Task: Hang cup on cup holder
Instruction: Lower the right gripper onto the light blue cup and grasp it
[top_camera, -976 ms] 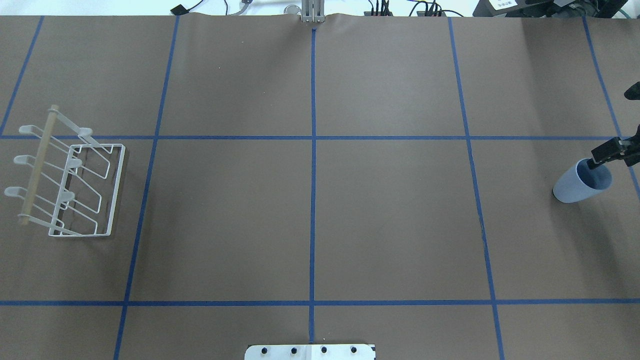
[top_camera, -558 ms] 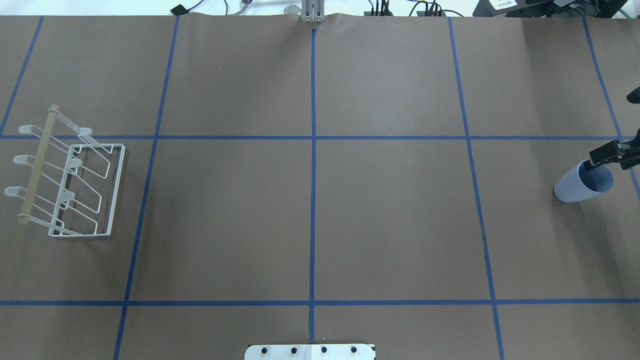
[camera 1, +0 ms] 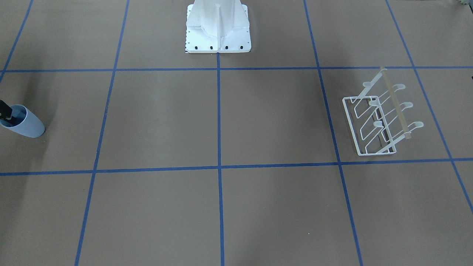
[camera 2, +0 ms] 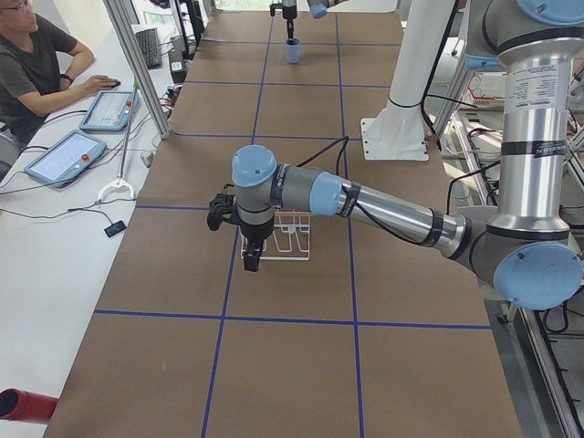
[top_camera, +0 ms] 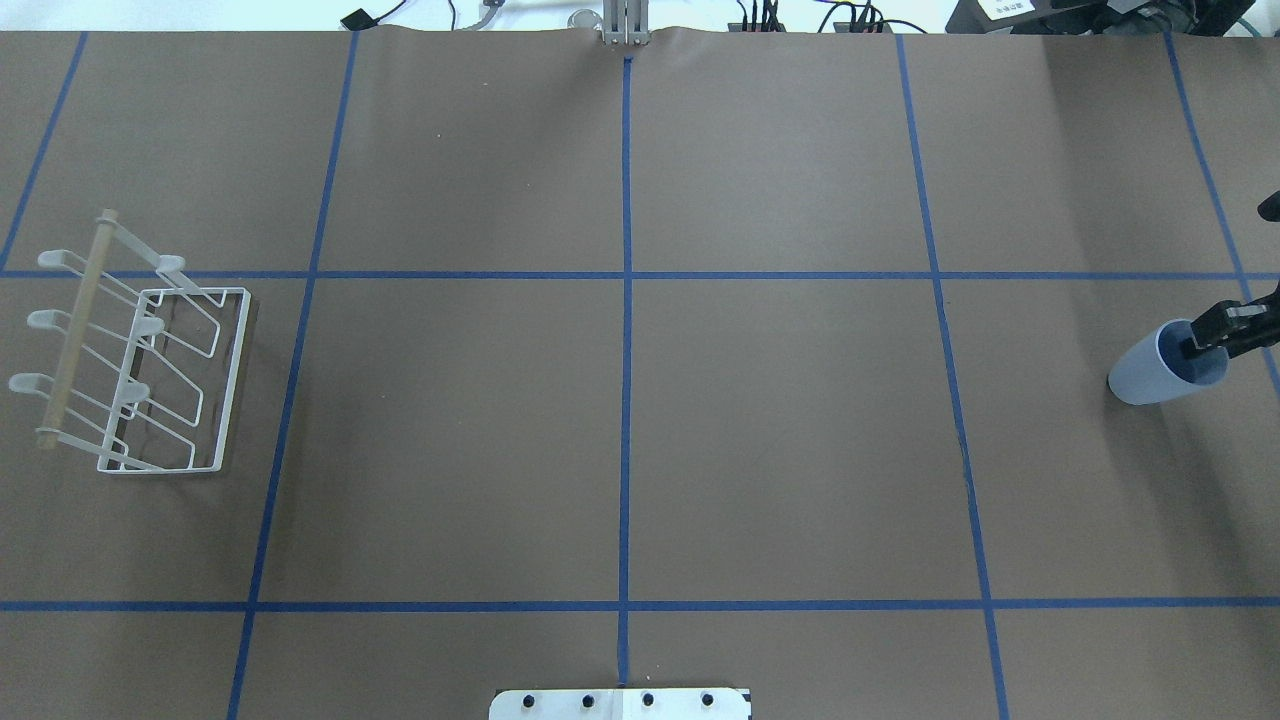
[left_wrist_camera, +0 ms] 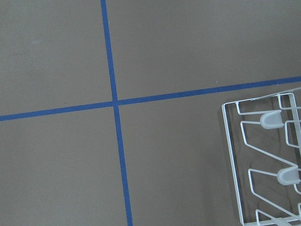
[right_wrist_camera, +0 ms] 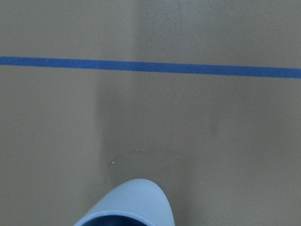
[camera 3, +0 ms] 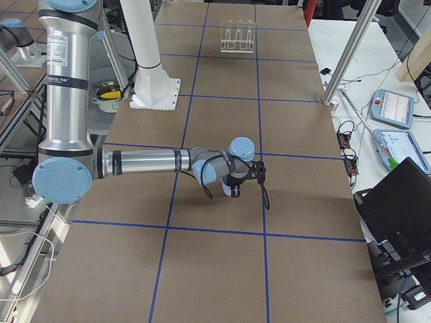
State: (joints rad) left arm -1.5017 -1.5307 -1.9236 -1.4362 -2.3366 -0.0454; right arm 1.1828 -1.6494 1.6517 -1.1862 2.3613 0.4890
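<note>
Cup (top_camera: 1138, 378), smooth pale-blue tapered plastic, right hand (top_camera: 1222, 332), one finger inside rim, grip unclear

Cup (top_camera: 1140, 378): light blue plastic tumbler, handleless, tapered, standing mouth up near the table's right edge.
Cup holder (top_camera: 232, 380): white wire rack, rectangular base flat on the table, slanted paddle-tipped prongs, pale wooden bar (top_camera: 75, 330). Far left, well apart from the cup.

Brown table (top_camera: 780, 450) with a blue tape grid (top_camera: 626, 400); seated operator (camera 2: 36, 55) near tablets (camera 2: 66, 157); open laptop (camera 3: 397, 202).
</note>
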